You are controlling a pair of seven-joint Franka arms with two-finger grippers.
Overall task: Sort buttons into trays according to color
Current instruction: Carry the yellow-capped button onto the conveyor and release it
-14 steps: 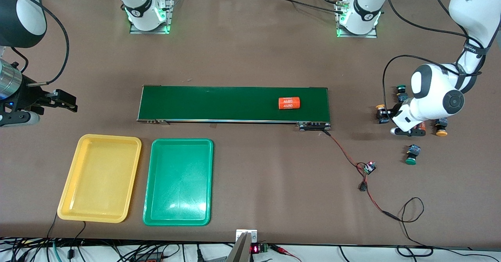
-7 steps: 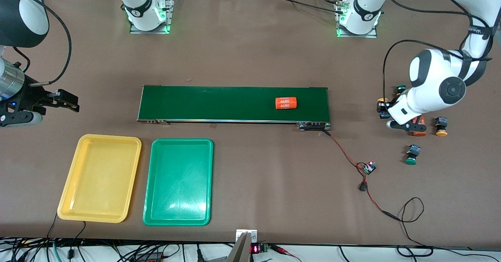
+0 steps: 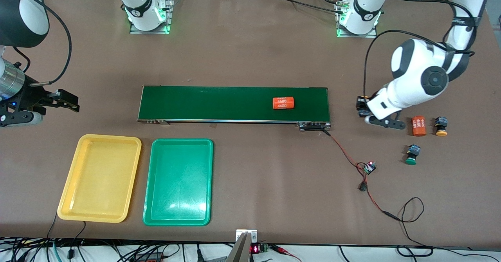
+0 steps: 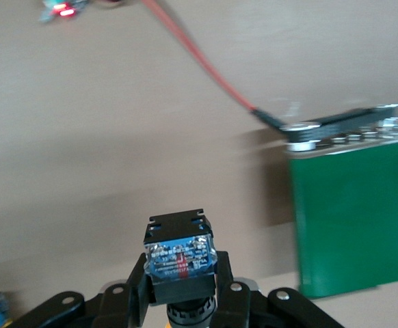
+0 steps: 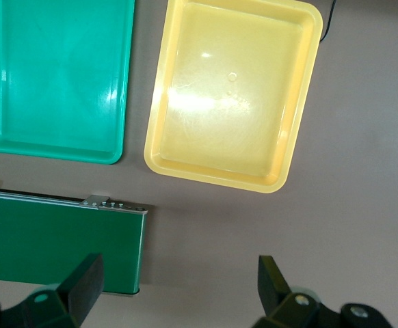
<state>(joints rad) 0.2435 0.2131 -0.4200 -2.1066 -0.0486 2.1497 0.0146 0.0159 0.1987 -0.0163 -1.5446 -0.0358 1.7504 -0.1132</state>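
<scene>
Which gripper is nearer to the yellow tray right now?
Right. The right gripper, open, hangs over bare table just past the yellow tray's conveyor-side edge. The left gripper, shut on a button, is past the conveyor's other end.

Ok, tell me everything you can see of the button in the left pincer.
The button has a black blocky body with a blue-tinted label on its end and a notched black top edge. It sits clamped between the shut fingers of the left pincer, lifted off the table near the conveyor belt's end. A sliver of yellow shows beneath it, but the cap itself is hidden.
</scene>
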